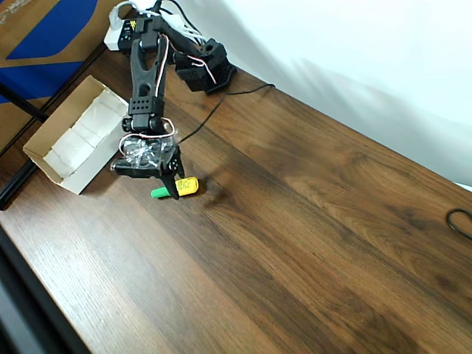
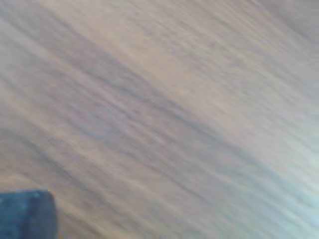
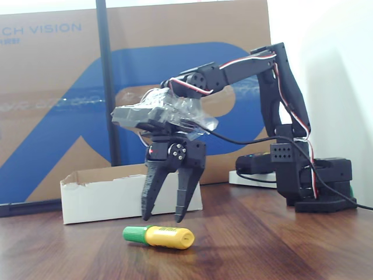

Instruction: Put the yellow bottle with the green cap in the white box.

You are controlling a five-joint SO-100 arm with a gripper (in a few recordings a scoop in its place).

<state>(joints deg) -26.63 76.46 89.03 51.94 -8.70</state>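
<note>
Hanging just above the table, your gripper [image 3: 164, 219] points down at a slant with its two black fingers spread apart and nothing between them. In the fixed view the fingertips stop a little short of the wood, and the yellow bottle with the green cap [image 3: 158, 236] lies on its side nearer the camera than those tips, cap to the left. From overhead, the gripper [image 1: 175, 188] sits right over the bottle [image 1: 177, 188], one dark finger crossing where the cap meets the yellow body (so the two views disagree slightly about how well you are lined up). The wrist view is blurred wood grain, with a dark corner at lower left, and gives no help.

Moving outward, the black arm [image 1: 146, 66] reaches back to its base at the top of the overhead view. The white box [image 1: 74, 140] lies open on the wooden table [image 1: 310, 243], just beside the gripper to your right and touching nothing. Brown-and-blue cardboard [image 3: 52, 116] stands behind it.

You appear to be at the grasp step, with the placing not yet begun. To do it well, centre the fingers across the yellow body rather than the tapering cap, since a round bottle will likely roll if one finger touches first. Lower until the tips nearly meet the wood, then close slowly.
</note>
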